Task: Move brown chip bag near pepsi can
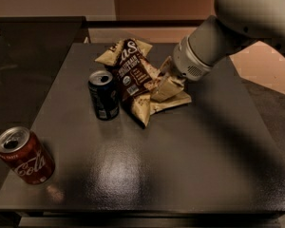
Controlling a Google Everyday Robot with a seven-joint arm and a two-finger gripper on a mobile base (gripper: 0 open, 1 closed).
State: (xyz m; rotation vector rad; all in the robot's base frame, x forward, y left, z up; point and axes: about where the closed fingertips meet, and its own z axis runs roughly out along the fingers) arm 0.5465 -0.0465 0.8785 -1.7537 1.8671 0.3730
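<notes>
The brown chip bag point(132, 75) lies crumpled on the dark table point(180, 175), its dark centre panel facing up and its tan ends spread out. Its left edge is right beside the pepsi can point(103, 95), which stands upright just left of it. My gripper point(167, 83) reaches in from the upper right and is opening at the bag's right side, low over the table. The fingers are partly hidden in the bag's folds.
A red Coca-Cola can point(26, 156) stands upright near the table's front left corner. A darker counter point(23, 56) adjoins the table on the left. My arm point(228, 32) crosses the table's back right part.
</notes>
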